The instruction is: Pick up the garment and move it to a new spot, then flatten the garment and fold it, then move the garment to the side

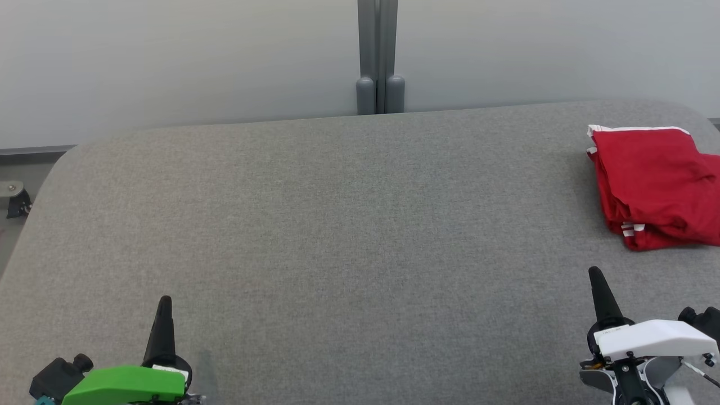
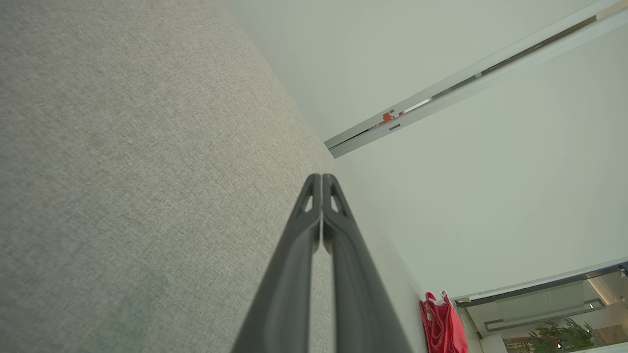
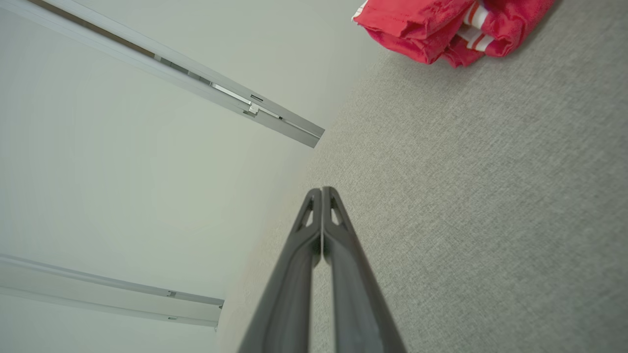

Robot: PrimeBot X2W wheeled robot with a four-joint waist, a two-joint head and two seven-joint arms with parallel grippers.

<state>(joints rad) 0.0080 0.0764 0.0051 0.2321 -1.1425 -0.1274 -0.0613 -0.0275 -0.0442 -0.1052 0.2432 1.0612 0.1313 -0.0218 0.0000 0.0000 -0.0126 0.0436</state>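
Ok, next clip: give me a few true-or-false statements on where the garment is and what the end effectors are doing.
1. The garment lies on the table's right side. True.
2. The left end effector holds the garment. False: it is shut on nothing, far from it.
3. The right end effector is open. False: it is shut.
4. The garment is red with white trim. True.
5. The garment is spread flat. False: it is folded in layers.

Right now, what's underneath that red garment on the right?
The red garment lies folded on the grey fabric table, which shows bare beside it. Whether anything is tucked beneath it or between its layers is hidden.
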